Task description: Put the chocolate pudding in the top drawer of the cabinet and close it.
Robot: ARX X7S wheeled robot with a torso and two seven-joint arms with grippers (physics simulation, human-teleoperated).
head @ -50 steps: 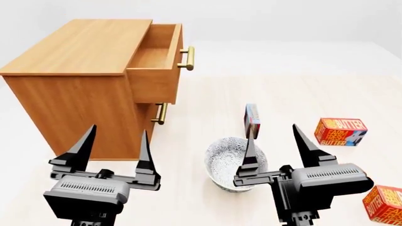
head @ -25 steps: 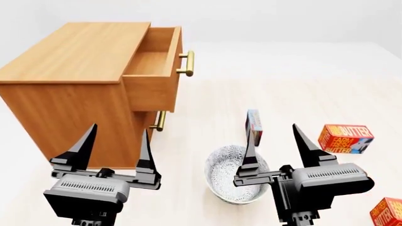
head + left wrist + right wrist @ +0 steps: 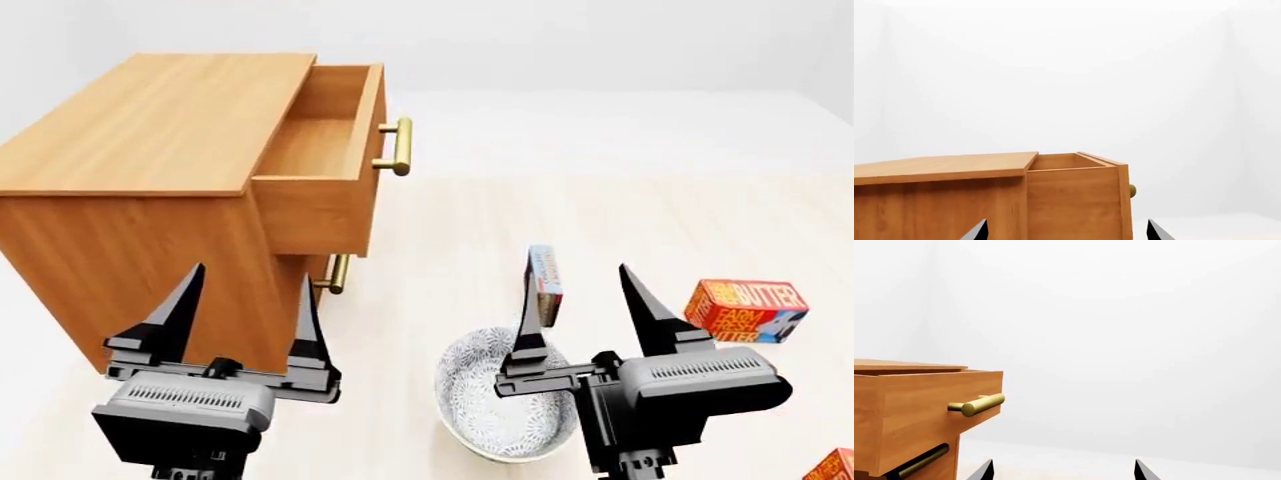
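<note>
Room: pale wood-grain floor ran back to plain white walls; the wrist views showed only white behind the furniture.
Left gripper: jaws stood wide apart and held nothing, fingertips up, hovering in front of the cabinet's side panel.
Right gripper: jaws likewise wide and empty, raised above the patterned bowl, one finger crossing the bowl's rim in the head view.
Change from a second before: both grippers kept the same pose in the head view, while the cabinet, bowl and boxes had all slid lower and closer in it; the near butter box had dropped almost out of the corner.
Chocolate pudding: stood upright on its narrow edge on the floor, light blue edge facing the camera, just behind the bowl and between the right gripper's fingers as seen from the head; not touched.
Top drawer: pulled well out, interior bare wood, brass bar handle at its front.
Cabinet: flat top, behind the left gripper; a lower drawer handle showed below the open drawer.
Open room: bare floor lay between the drawer front and the pudding, and beyond the pudding toward the wall.
Butter box: lay on the floor to the right, well apart from the pudding.
Second butter box: only a corner showed at the frame edge.
</note>
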